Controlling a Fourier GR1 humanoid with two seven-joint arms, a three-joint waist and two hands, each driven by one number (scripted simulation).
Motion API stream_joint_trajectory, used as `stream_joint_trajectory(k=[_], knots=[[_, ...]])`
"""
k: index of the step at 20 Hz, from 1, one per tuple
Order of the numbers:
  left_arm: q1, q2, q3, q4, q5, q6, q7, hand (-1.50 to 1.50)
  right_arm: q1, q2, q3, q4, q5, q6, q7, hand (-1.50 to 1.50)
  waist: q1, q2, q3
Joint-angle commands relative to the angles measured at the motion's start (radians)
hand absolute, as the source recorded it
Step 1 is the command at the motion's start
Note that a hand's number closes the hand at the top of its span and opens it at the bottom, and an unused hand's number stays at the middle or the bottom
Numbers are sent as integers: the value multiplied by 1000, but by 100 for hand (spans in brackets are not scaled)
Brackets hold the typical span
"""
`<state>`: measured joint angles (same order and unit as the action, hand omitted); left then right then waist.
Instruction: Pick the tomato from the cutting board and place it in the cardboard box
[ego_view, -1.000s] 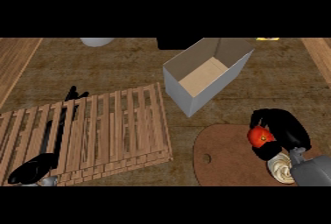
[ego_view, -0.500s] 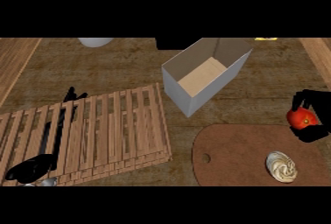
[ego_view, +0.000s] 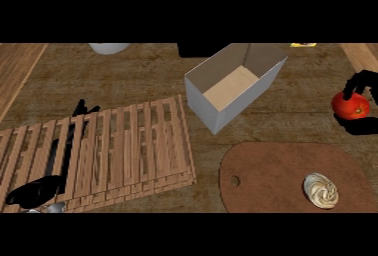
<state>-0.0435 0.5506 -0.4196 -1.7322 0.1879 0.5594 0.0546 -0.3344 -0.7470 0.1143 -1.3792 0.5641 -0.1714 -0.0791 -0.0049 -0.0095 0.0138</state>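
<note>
A red tomato hangs at the right edge of the head view, above the counter and to the right of the box. My right hand curls its black fingers round it from above and behind. The open cardboard box stands upper centre, its opening tilted toward me, nothing visible inside. The round brown cutting board lies lower right, below the tomato. My left hand shows at the lower left edge, partly under the slatted wooden rack; its fingers are unclear.
A slatted wooden rack covers the left of the counter. A pale swirled bun rests on the cutting board. A white bowl and a dark object sit at the back edge, a yellow item at back right.
My right hand has lifted the tomato off the cutting board and carried it up and to the right, then higher along the right edge. The bun came fully into view.
</note>
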Motion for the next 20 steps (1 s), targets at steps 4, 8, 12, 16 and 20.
stream_joint_trajectory(k=[4, 8, 12, 16, 20], knots=[[23, 125, 93, 221, -19, -11, 41, 0, -101, 55, 2, -45, -93, 77, -11, 150, 19, 22, -16], [8, 119, 50, 198, -40, 4, 63, 0, -188, 164, 27, -22, -124, 91, 78, 150, 44, 25, -14], [-3, 139, 63, 214, -12, -25, 42, 0, -292, 206, 15, 20, -139, 108, 153, 150, 55, 29, -16], [-7, 142, 42, 198, -24, -9, 48, 0, -388, 250, -9, 112, -172, 137, 221, 150, 77, 33, -15], [-44, 131, 44, 212, -8, -14, 50, 0, -474, 322, 20, 187, -158, 142, 286, 150, 82, 39, -16]])
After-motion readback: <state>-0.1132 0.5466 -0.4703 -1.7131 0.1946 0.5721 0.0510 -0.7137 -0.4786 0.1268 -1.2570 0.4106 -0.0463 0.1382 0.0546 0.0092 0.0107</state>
